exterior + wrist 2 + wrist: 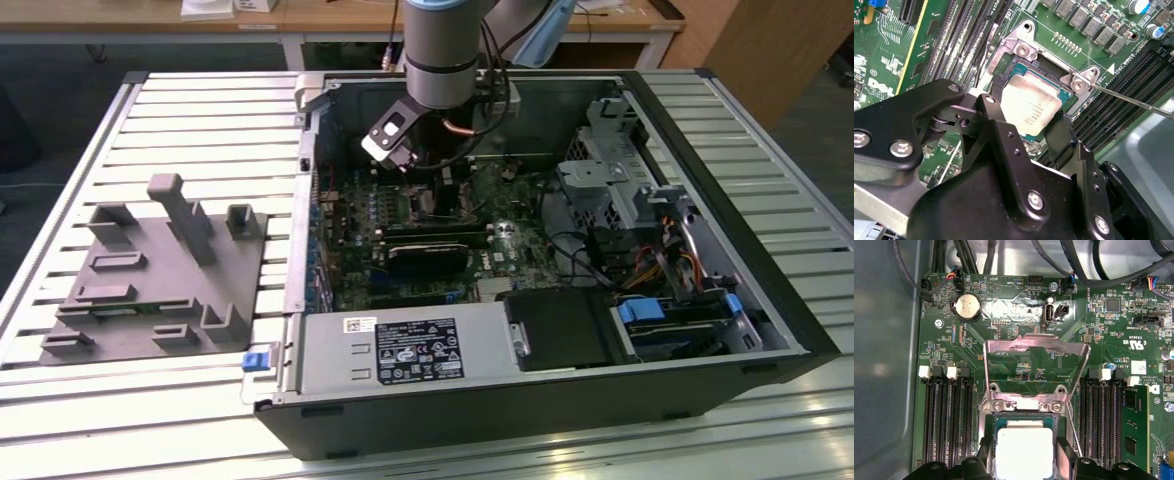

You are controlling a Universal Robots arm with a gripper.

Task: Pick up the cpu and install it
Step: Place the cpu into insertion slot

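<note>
Open socket frame (1023, 48) on the motherboard (1004, 305), gripper (1026, 119) open around opposite edges of the cpu (1035, 101), memory slots (946, 425) close alongside.

1. A black label (416, 352) with white print and small marks lies on the silver power supply (334, 365); its lines are too small to read.
2. A small white sticker (360, 323) sits just beside that label and is also unreadable.
3. The cpu (1031, 107) carries faint engraved lines on its pale top in the second wrist view; they cannot be made out.
4. White lettering runs over the green motherboard (1019, 310) in both wrist views, beside connectors and slots.
5. A white triangle mark (1111, 68) stands on the board by one socket corner.
6. A printed board sticker (1138, 366) lies near the memory slots in the first wrist view.
</note>
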